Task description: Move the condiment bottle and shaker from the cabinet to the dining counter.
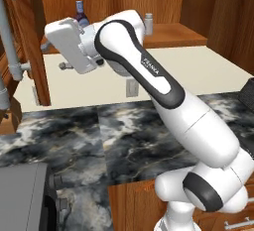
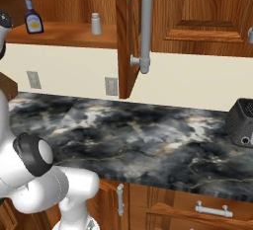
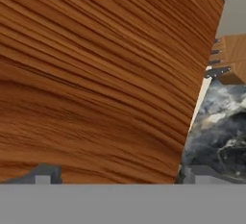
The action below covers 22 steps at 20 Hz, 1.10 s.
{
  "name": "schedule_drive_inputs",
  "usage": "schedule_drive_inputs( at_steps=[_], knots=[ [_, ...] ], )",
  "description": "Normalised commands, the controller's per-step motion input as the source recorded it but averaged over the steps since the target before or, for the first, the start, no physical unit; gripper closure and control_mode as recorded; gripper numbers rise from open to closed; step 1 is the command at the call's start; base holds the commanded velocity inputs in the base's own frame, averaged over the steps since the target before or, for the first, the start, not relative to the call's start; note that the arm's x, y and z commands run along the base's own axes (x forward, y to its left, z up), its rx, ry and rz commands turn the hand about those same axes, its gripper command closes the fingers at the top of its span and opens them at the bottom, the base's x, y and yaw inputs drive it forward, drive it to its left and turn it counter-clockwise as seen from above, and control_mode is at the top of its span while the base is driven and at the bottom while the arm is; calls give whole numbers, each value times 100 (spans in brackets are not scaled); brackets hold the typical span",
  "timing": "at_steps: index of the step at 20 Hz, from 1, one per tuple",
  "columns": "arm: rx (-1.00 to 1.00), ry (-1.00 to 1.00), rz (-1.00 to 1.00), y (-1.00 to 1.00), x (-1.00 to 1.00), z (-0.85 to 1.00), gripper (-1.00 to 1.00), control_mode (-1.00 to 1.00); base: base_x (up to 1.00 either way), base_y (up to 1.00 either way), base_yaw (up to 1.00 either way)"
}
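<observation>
right base view: the cabinet [image 2: 197, 17] stands open, one door edge-on with its long grey bar handle [image 2: 146, 24] facing me. on the wooden shelf [image 2: 64, 35] the condiment bottle [image 2: 33, 18] sits at about 10 o'clock in frame, upright, label forward. the shaker [image 2: 96, 23] stands upright at its 3 o'clock, well apart from it. both are on the shelf, above the marbled wall counter [image 2: 138, 135]. a dark appliance [image 2: 242, 123] sits on that counter at 3 o'clock.

hand view: my gripper [image 3: 115, 175] is spread wide, fingertips [image 3: 43, 174] at 6 o'clock, nothing between them. wood grain of a cabinet door [image 3: 96, 74] close ahead; marbled stone at 4 o'clock.

left base view: my arm [image 1: 163, 96] reaches up toward the shelf, partly hiding the bottle.
</observation>
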Motion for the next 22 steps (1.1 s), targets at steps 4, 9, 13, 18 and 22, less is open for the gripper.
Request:
schedule_drive_inputs(
  at_steps=[4,9,13,18,22],
  knots=[
    [-9,0,0,8,18,-36,-100,-100,0,0,0],
    [-1,-6,-4,44,3,-51,-100,-100,0,0,0],
    [0,-4,-4,50,14,-47,-100,-100,0,0,0],
    [-9,2,0,2,11,-14,-100,-100,0,0,0],
    [-14,-2,-3,1,0,-15,-100,-100,0,0,0]
  ],
)
